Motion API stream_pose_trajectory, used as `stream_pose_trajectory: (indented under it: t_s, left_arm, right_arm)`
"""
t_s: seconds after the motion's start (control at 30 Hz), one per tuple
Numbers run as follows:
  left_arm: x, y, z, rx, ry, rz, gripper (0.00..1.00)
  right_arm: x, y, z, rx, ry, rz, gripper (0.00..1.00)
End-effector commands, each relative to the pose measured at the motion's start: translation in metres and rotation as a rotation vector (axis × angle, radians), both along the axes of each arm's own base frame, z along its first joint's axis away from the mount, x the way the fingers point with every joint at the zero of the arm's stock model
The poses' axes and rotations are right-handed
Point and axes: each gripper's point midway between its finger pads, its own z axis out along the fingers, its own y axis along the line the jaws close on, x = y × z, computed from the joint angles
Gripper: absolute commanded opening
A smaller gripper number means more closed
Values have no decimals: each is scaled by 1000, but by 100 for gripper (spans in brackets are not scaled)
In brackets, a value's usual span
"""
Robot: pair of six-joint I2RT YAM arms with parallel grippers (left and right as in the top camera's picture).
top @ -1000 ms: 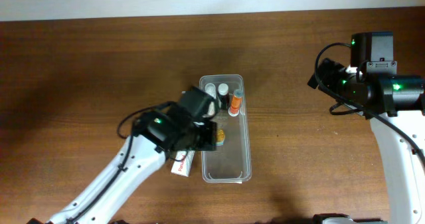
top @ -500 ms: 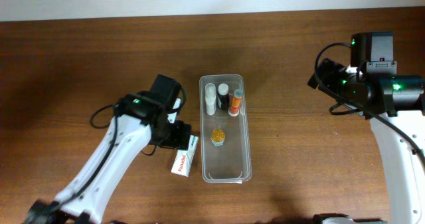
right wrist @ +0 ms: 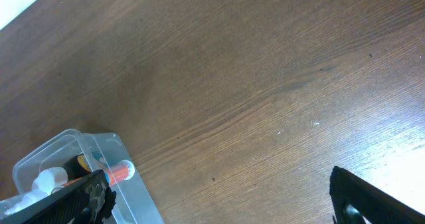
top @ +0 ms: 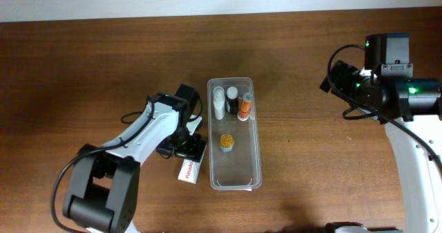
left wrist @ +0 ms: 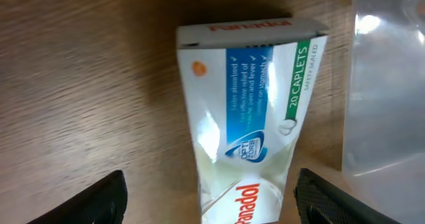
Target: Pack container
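The clear plastic container [top: 245,171] lies lengthwise at the table's middle. It holds a white bottle [top: 219,101], a black bottle [top: 231,99], an orange tube [top: 244,106] and a small gold-lidded jar [top: 226,142]. A white, blue and green Panadol box [top: 191,169] lies on the table just left of the container, and fills the left wrist view [left wrist: 249,111]. My left gripper [top: 188,144] is open right above the box, its fingers [left wrist: 99,201] either side of it. My right gripper [right wrist: 219,204] is open and empty, high at the far right.
The container's clear wall [left wrist: 385,84] stands close to the right of the box. Its far corner with the orange tube shows in the right wrist view [right wrist: 99,171]. Bare brown wood lies all around.
My left arm has drawn out of the container, leaving the gold-lidded jar inside, and swung left and down over the Panadol box. The right arm has not moved.
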Motion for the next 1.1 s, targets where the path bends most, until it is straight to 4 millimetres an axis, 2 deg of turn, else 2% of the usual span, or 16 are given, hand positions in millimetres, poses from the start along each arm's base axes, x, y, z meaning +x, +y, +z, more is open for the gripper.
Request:
stream_pose_trajectory:
  t_s: [0.0,0.17,0.37,0.53,0.73,0.9,1.07]
  left_arm:
    - [-5,-4,-4,-42,32,-42,81]
    - [-5,-3,-8,-35,26,-41,82]
    - [-11,9,-27,19,12,-2,84]
    - [-9,8,-29,25,1,55,73]
    - [-1,5,-29,17,-26,94,50]
    - [8,5,-19,8,-46,107,40]
    - [24,7,16,8,-110,114,38]
  right_arm:
    - [1,-2,6,4,-21,-11,98]
    - [1,-2,6,4,-21,-11,98]
    - [1,-2,6,4,-21,-11,98]
    - [1,-2,6,4,-21,-11,98]
    - [1,-2,6,4,-21,-11,98]
    - [1,-2,6,4,-21,-11,98]
    - [1,-2,6,4,-21,-11,98]
